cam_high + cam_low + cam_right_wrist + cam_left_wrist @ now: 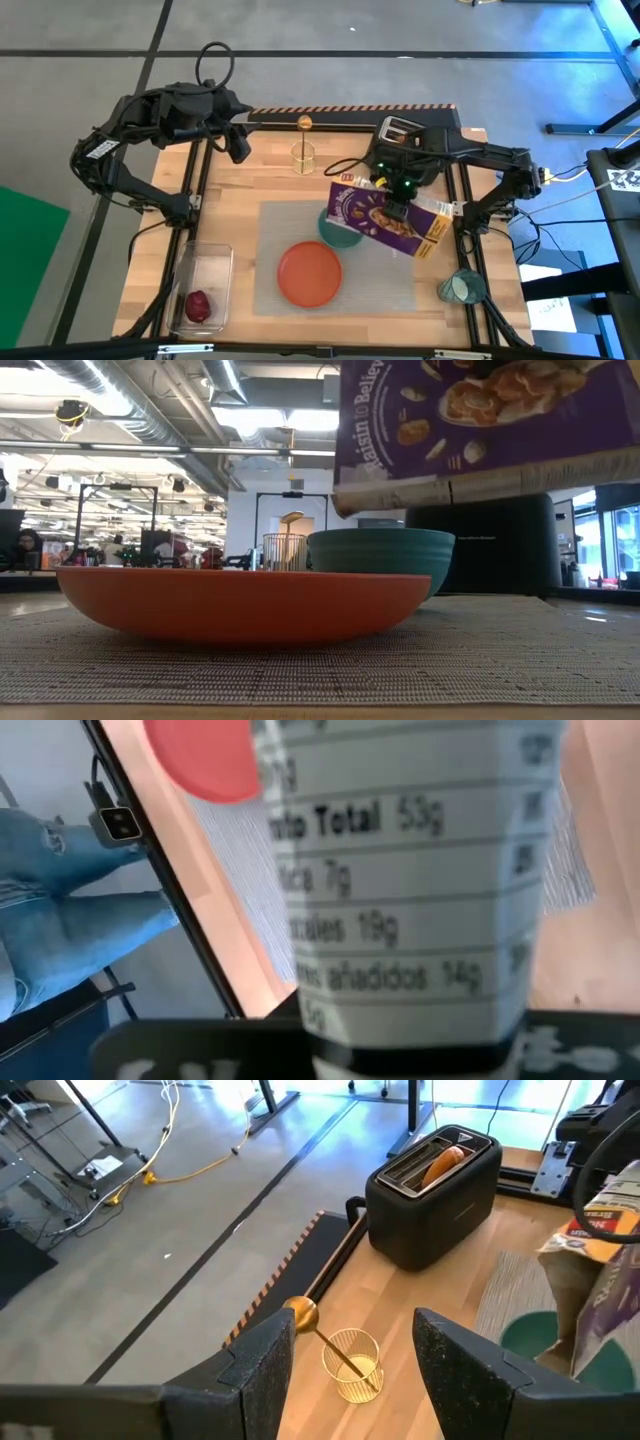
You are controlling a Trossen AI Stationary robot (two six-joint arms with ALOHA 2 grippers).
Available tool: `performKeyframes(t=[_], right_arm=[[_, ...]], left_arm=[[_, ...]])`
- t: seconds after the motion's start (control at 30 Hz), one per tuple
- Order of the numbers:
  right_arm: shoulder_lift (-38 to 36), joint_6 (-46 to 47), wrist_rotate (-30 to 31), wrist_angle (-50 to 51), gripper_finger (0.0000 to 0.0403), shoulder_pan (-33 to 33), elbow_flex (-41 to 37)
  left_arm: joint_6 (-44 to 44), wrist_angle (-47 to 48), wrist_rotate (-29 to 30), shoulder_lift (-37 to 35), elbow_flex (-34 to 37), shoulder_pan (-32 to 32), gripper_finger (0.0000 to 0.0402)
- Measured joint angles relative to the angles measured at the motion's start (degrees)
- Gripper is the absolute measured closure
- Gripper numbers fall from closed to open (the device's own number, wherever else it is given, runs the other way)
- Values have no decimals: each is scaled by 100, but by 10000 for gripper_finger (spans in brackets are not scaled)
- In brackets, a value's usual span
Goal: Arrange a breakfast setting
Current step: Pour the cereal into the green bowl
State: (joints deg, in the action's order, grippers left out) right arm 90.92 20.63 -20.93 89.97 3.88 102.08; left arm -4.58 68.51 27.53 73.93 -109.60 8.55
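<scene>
Seen from above on the wooden table [240,180]: a grey placemat [400,285] spread flat at the middle of the near edge, evidently as the base of the setting.

Above its far right part, a purple cereal box [370,215], tipped over and clamped on its side by the right gripper [400,205]. Held that way probably for pouring, since its low end hangs over the bowl.

At the far edge, right of centre, a black toaster [400,130], out of the way of the setting.

On the placemat near its near edge, a round orange plate [309,273], empty and ready for food.

In the near left corner, a clear plastic tub [205,265], apparently a holding place for items not yet set out.

Just beside the plate on its far right side, a teal bowl [335,237], partly hidden under the box.

By the near right corner, off the placemat, a small teal cup [462,287].

Over the far left part of the table, the left gripper [238,145], fingers spread and empty, waiting.

At the middle of the far edge, a gold spoon [304,123] standing in a wire holder [303,157], not yet laid out.

In the toaster's slot, the bagel [442,1165].

In the tub, a dark red fruit [198,304].
</scene>
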Motion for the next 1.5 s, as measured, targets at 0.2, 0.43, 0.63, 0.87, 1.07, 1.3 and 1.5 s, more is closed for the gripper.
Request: performKeyframes(t=[0.2,0.43,0.63,0.87,1.07,1.3,1.5], right_arm=[[-7,39,-256,3,395,33,-283],[-7,375,-593,5,395,40,-325],[-7,677,-907,3,395,113,-325],[1,763,-860,1,395,416,-325],[6,836,-1348,-1,395,604,-325],[6,1190,-1728,8,395,592,-326],[6,1369,-1739,4,395,635,-332]], left_arm=[[0,-2,2,0,0,2,202],[7,-9,55,0,0,5,202],[11,-123,57,0,0,5,202],[10,-227,55,0,1,5,202],[-105,-223,48,0,2,5,202],[-130,-178,-13,0,1,5,202],[-129,-144,-13,0,2,5,202]])
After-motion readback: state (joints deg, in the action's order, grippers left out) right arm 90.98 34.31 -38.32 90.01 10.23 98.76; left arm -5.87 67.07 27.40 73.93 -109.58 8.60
